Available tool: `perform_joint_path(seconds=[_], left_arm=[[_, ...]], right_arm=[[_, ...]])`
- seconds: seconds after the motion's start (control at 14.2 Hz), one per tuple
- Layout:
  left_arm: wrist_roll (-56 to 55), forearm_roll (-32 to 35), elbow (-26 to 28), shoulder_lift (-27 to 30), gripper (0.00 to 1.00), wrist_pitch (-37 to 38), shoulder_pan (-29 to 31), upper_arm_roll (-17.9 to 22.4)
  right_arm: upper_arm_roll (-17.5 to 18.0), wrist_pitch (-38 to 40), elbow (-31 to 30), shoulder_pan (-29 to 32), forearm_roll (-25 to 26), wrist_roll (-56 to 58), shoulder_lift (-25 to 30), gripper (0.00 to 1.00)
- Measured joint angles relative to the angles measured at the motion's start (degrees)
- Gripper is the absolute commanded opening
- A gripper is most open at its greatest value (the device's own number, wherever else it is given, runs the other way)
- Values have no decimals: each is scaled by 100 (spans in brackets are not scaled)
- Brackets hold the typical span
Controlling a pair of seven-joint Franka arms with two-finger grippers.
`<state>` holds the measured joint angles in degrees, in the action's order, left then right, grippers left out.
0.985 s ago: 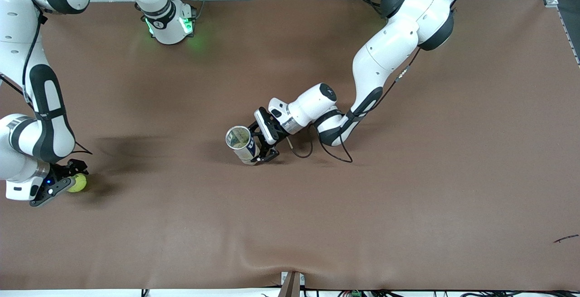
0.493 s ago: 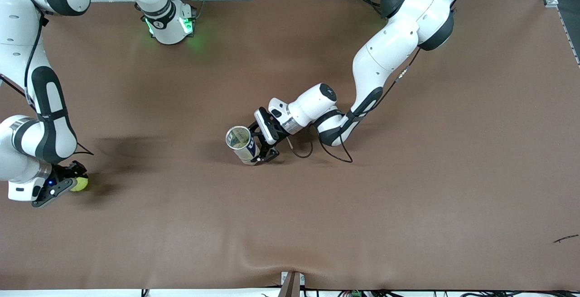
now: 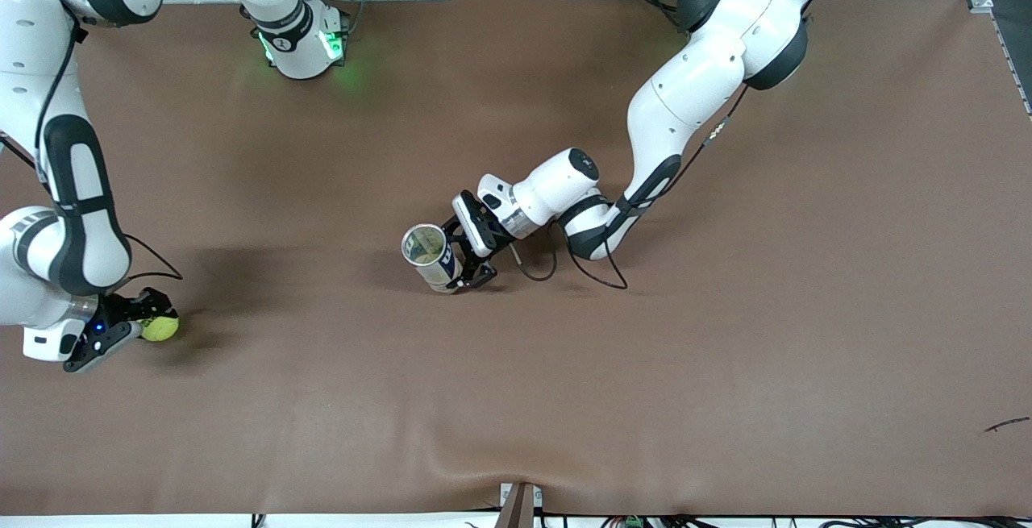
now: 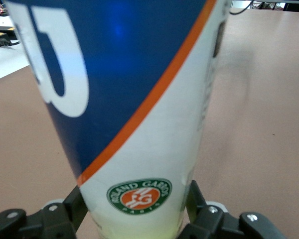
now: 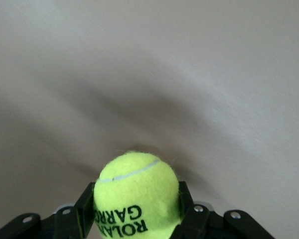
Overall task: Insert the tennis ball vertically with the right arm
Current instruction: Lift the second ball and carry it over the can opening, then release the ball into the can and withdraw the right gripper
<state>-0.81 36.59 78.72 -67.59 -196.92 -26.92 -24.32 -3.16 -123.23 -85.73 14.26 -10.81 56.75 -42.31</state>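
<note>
Right arm folded down at its own end of the worktop [image 3: 726, 367], right gripper [image 3: 153, 320] clamped on the tennis ball [image 3: 160, 327], left arm reaching to mid-worktop, wrist low and level, left gripper [image 3: 468, 262] gripping the upright can [image 3: 427, 255] from the side

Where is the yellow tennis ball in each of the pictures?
Front view: the tennis ball is at the right arm's end of the table, clamped in the right gripper.
Right wrist view: the ball fills the low middle, squeezed between the black fingers.
Left wrist view: not in it; only the can that the left gripper holds shows.
Shared landmark: the brown table, also seen at and.
</note>
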Motion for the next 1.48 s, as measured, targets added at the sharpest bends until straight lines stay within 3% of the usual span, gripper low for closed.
perform_joint_path(seconds=[0.28,0.56,1.06,1.27,1.48], left_arm=[[0,0,-3,0,82,0,-2,1],[0,0,-7,0,82,0,-2,1],[0,0,-14,0,82,-2,-2,1],[0,0,-14,0,82,-2,-1,1],[0,0,-14,0,82,-2,-1,2]], right_arm=[[38,1298,57,-435,-46,-1602,771,33],[74,2016,51,-1350,-68,-3853,1475,33],[102,2228,49,-3476,-91,-8273,1957,33],[102,2172,128,-4120,-188,-9950,1974,32],[98,1935,149,-4536,-190,-10893,1954,32]])
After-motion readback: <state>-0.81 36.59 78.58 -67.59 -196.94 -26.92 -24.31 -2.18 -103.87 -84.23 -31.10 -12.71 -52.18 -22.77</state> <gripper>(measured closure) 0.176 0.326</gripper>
